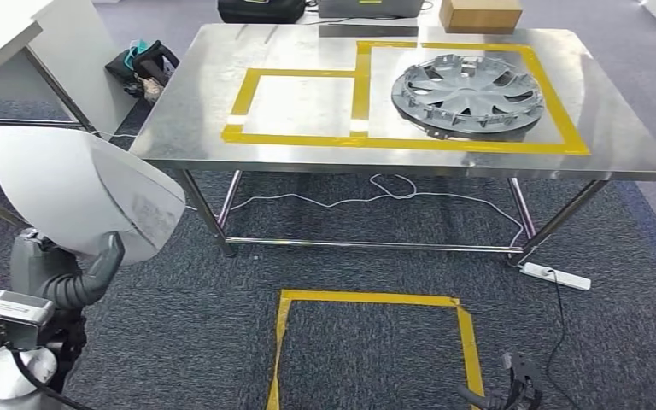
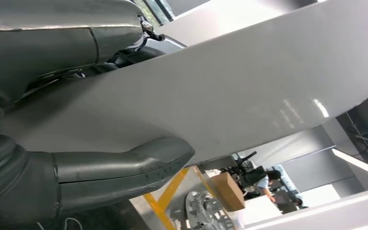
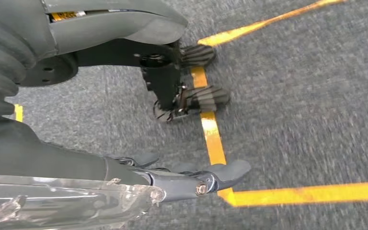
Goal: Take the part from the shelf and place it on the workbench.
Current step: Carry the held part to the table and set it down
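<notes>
My left robot hand (image 1: 85, 278) grips a white curved body panel (image 1: 77, 201), thumb pressed against its lower edge; in the left wrist view the thumb (image 2: 124, 165) lies flat on the panel's (image 2: 230, 91) glossy face, with the other fingers behind it. The panel is held low at my left, off the steel counter (image 1: 179, 111) and short of its near-left corner. On the counter, yellow tape (image 1: 359, 141) marks two adjoining rectangles; a silver wheel cover (image 1: 467, 90) lies in the larger, right-hand one, and the smaller, left-hand one is bare. A cardboard box (image 1: 480, 14) sits at the counter's far edge. My right robot hand (image 3: 191, 179) hangs over grey carpet (image 3: 306, 96), its fingers loosely apart and holding nothing, above a corner of yellow floor tape (image 3: 215, 143). On the floor before the counter, a yellow taped square (image 1: 376, 342) is marked; a white power strip (image 1: 555, 276) lies by the counter's right leg.
</notes>
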You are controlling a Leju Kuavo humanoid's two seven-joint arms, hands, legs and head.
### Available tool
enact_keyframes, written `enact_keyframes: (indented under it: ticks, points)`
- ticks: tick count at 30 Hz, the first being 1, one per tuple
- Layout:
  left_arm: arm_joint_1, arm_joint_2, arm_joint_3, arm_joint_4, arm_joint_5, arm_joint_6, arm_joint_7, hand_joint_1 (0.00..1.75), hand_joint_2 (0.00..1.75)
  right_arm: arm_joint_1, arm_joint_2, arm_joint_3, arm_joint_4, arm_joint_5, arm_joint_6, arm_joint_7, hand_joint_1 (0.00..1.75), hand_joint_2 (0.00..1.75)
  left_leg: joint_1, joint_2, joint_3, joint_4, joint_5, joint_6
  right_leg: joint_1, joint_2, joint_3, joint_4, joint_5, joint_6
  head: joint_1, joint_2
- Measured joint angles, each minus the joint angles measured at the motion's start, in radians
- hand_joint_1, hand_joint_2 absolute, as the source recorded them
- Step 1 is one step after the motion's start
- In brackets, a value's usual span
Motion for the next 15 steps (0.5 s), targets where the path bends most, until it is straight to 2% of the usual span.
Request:
enact_keyframes:
  ticks: [1,2,3,4,6,7,8,9,11,12,14,15]
  points:
    - [0.001,0.001,0.0,0.0,0.0,0.0,-0.001,1.75,1.75,0.002,0.0,0.0,0.0,0.0,0.0,0.0,0.0,1.75,0.001,0.0,0.0,0.0,-0.001,0.002,-0.002,0.0,-0.033,0.065,-0.027,0.004,0.001,0.0]
    - [0.002,0.001,0.0,0.0,-0.001,-0.001,-0.001,1.75,1.75,0.004,0.0,0.0,0.0,0.0,0.0,0.0,0.0,1.75,0.001,0.0,0.001,0.001,-0.003,0.001,-0.004,0.0,-0.06,0.115,-0.04,0.008,0.001,0.0]
    - [0.003,0.001,0.0,0.0,-0.001,-0.001,-0.002,1.75,1.75,0.006,0.0,0.001,0.0,0.0,0.0,0.0,0.0,1.75,0.003,-0.001,0.002,0.002,-0.005,0.0,-0.006,0.0,-0.071,0.133,-0.036,0.012,0.001,0.0]
    - [0.004,0.001,0.0,0.0,-0.001,-0.002,-0.002,1.75,1.75,0.008,0.0,0.001,0.0,0.0,0.0,0.0,0.0,1.75,0.005,-0.002,0.003,0.005,-0.008,-0.004,-0.008,-0.001,-0.063,0.111,-0.013,0.017,0.001,0.0]
    - [0.004,0.002,0.0,0.0,-0.002,-0.003,-0.004,1.75,1.75,0.007,0.0,0.001,0.0,0.0,0.0,0.0,0.0,1.75,0.012,-0.002,0.007,0.015,-0.019,-0.017,-0.013,-0.005,-0.003,-0.011,0.048,0.026,0.002,0.0]
    - [0.004,0.002,0.0,0.0,-0.002,-0.003,-0.005,1.75,1.75,0.006,0.002,0.001,0.0,-0.001,0.0,-0.001,0.0,1.75,0.012,-0.002,0.007,0.024,-0.027,-0.025,-0.015,-0.004,0.028,-0.067,0.065,0.026,0.004,0.0]
    - [0.004,0.003,0.0,0.0,-0.002,-0.004,-0.006,1.75,1.75,0.006,0.003,0.002,0.0,-0.001,0.0,0.0,0.0,1.75,0.011,-0.002,0.006,0.031,-0.033,-0.032,-0.017,-0.003,0.047,-0.101,0.07,0.019,0.003,0.0]
    - [0.003,0.004,0.0,0.0,-0.003,-0.004,-0.007,1.75,1.75,0.006,0.005,0.002,0.001,-0.002,0.0,-0.001,0.0,1.75,0.008,-0.002,0.004,0.036,-0.036,-0.037,-0.017,-0.001,0.054,-0.11,0.063,0.011,0.001,0.0]
    - [0.003,0.004,0.0,0.0,-0.003,-0.004,-0.009,1.75,1.75,0.007,0.007,0.003,0.0,-0.002,-0.001,-0.001,0.0,1.75,0.009,-0.003,0.004,0.037,-0.04,-0.043,-0.014,0.005,0.053,-0.105,0.059,-0.012,-0.005,0.0]
    - [0.003,0.005,0.0,0.0,-0.003,-0.004,-0.009,1.75,1.75,0.007,0.007,0.003,0.0,-0.003,-0.001,-0.001,0.0,1.75,0.011,-0.003,0.003,0.041,-0.044,-0.047,-0.014,0.007,0.054,-0.105,0.057,-0.02,-0.006,0.0]
    - [0.002,0.006,0.0,-0.001,-0.003,-0.004,-0.01,1.75,1.75,0.005,0.007,0.005,0.0,-0.003,-0.001,-0.001,0.0,1.75,0.013,-0.006,-0.025,0.1,-0.076,-0.055,-0.014,0.01,0.06,-0.106,0.054,-0.034,-0.008,0.0]
    - [0.002,0.006,0.0,-0.001,-0.003,-0.004,-0.01,1.75,1.75,0.004,0.007,0.006,0.0,-0.003,-0.001,-0.001,0.0,1.75,0.013,-0.008,-0.057,0.16,-0.101,-0.057,-0.014,0.011,0.062,-0.106,0.051,-0.038,-0.009,0.0]
